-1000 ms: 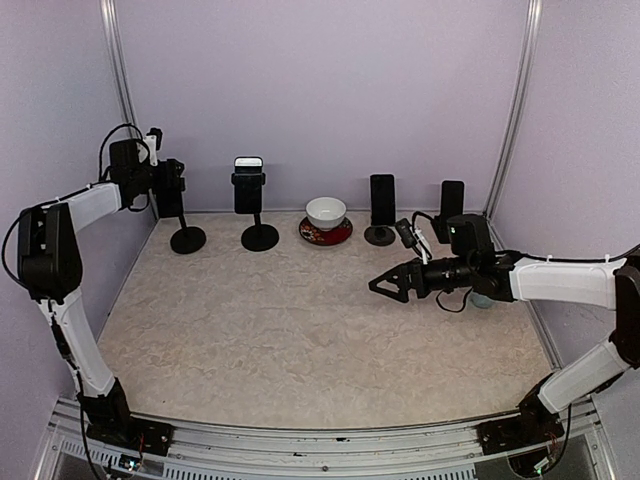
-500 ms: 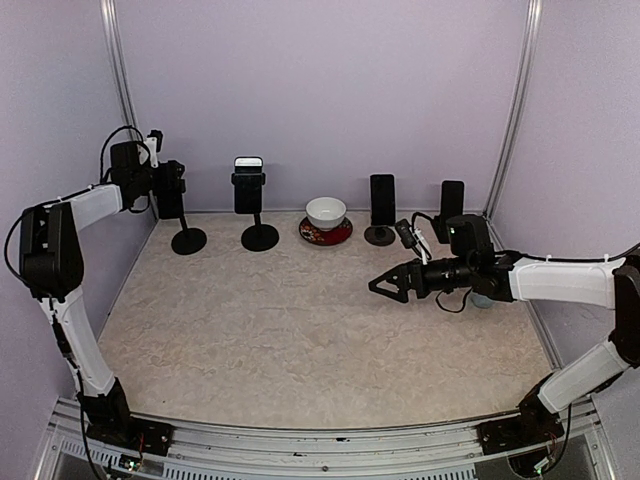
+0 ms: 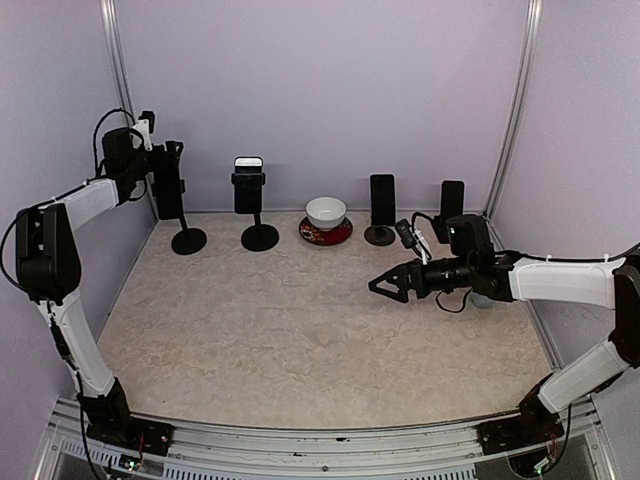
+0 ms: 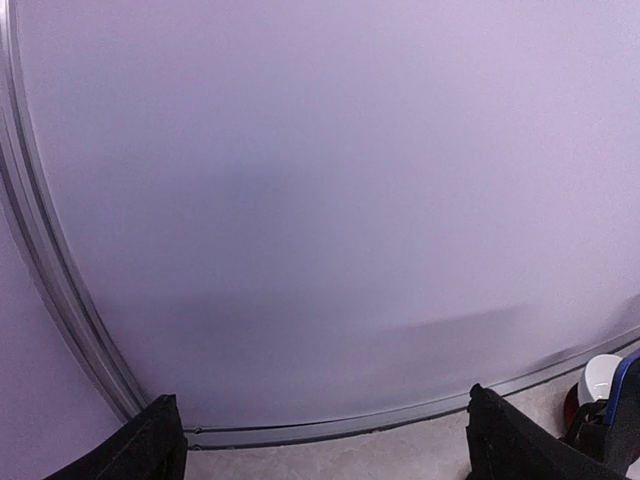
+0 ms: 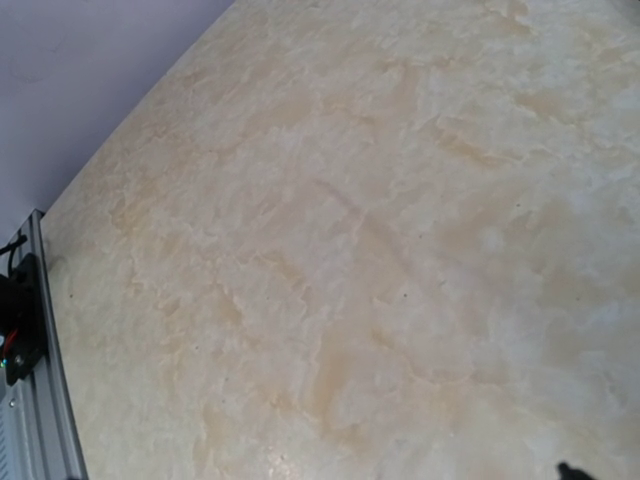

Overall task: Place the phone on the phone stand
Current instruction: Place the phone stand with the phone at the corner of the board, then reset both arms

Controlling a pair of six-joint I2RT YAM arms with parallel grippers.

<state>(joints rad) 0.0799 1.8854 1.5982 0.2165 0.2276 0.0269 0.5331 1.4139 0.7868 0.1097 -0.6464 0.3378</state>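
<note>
A dark phone (image 3: 171,197) stands upright in the leftmost phone stand (image 3: 188,240) at the back left of the table. My left gripper (image 3: 168,156) hovers just above and behind the phone's top edge. In the left wrist view its fingers (image 4: 150,445) sit wide apart with only the wall between them, so the left gripper (image 4: 325,450) is open and empty. My right gripper (image 3: 384,285) hangs open and empty over the table's right half, pointing left. The right wrist view shows mostly bare tabletop (image 5: 330,250).
A second stand (image 3: 260,237) holds a phone (image 3: 248,184) beside the first. A white bowl (image 3: 326,211) sits on a red saucer (image 3: 326,234) at the back centre. Two more dark phones (image 3: 382,200) (image 3: 452,203) stand upright at the back right. The walls are close.
My left gripper has opened wide and lifted a little up and back from the phone, which stays on the leftmost stand. The right arm has not moved.
</note>
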